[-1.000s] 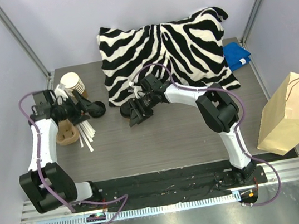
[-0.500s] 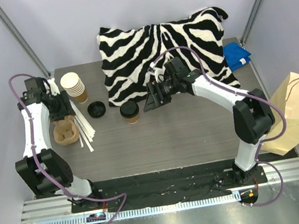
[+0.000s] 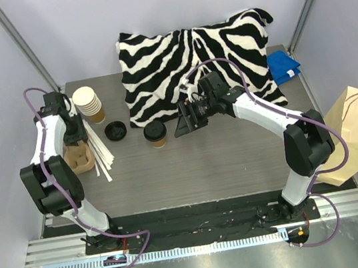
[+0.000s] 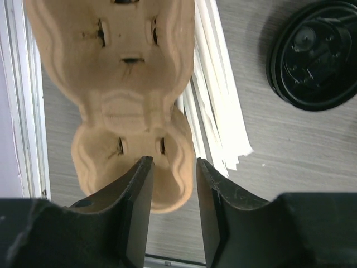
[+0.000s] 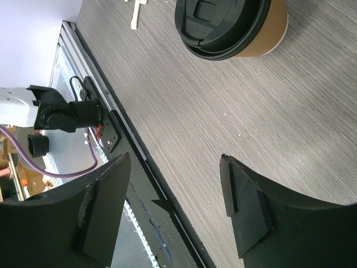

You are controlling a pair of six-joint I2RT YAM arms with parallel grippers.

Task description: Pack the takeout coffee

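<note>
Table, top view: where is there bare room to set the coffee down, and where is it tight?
Free: the wide near strip of table in front of the takeout coffee, running right to the paper bag. Crowded: the left end, with cup stack, loose lid, carrier and white sticks.

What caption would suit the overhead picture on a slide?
Right gripper hovers open beside the lidded takeout coffee; left gripper reaches over a pulp cup carrier.

A zebra pillow (image 3: pixel 199 63) is lying at the back of the table (image 3: pixel 223 161), with a blue cloth (image 3: pixel 283 66) beside it. A bag (image 3: pixel 349 135) is leaning at the right. Cups (image 3: pixel 87 104), a lid (image 3: pixel 115 131), a carrier (image 3: pixel 79 157) and white strips (image 3: pixel 103 157) are sitting at the left.
</note>
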